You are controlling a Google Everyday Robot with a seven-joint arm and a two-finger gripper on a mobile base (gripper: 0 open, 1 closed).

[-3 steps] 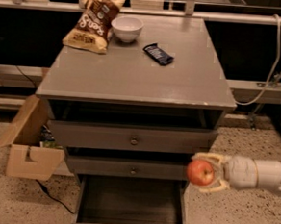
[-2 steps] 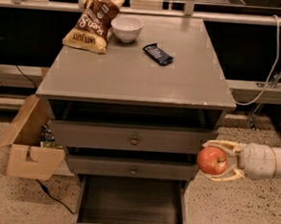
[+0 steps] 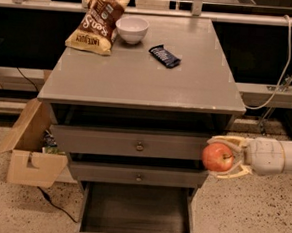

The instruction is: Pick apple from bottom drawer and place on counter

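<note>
With the cream two-finger gripper (image 3: 214, 157) closed on the round red-orange apple (image 3: 218, 158) at 4 o'clock of the flat grey counter (image 3: 153, 84), lift above its edge, then move toward 10 o'clock.

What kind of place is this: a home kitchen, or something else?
Probably a lab or test area, not a home: speckled hard floor, a cardboard box and loose cable beside the grey cabinet. The gripper holds the apple beside that cabinet.
</note>
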